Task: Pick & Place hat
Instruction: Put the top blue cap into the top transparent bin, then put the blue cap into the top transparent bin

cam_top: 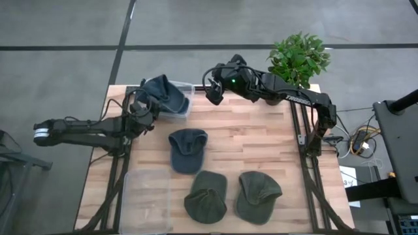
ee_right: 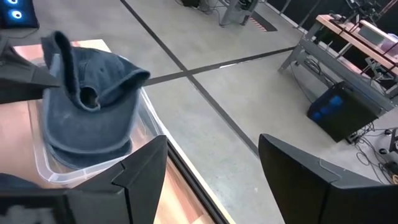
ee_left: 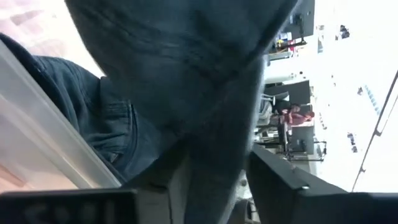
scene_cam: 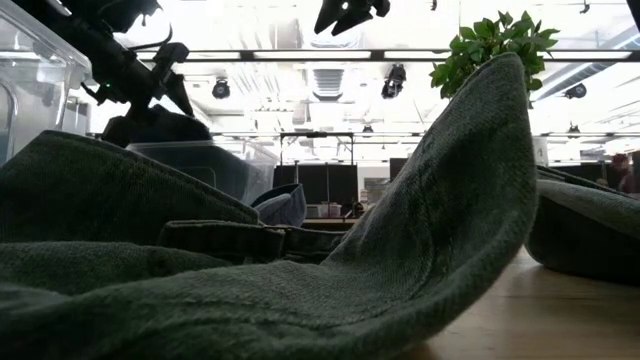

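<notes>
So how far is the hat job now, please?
Already done: at least one blue hat lies in the clear bin. In hand: the left pincer holds another blue hat over that bin. The right pincer hangs open and empty nearby. Left to do: one blue hat and two green hats remain on the table.

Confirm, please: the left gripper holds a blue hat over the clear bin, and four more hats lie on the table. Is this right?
Not quite. The high view shows three hats on the wooden table, not four: one blue hat and two green hats. The rest holds: the left gripper holds a blue hat over the clear bin.
</notes>
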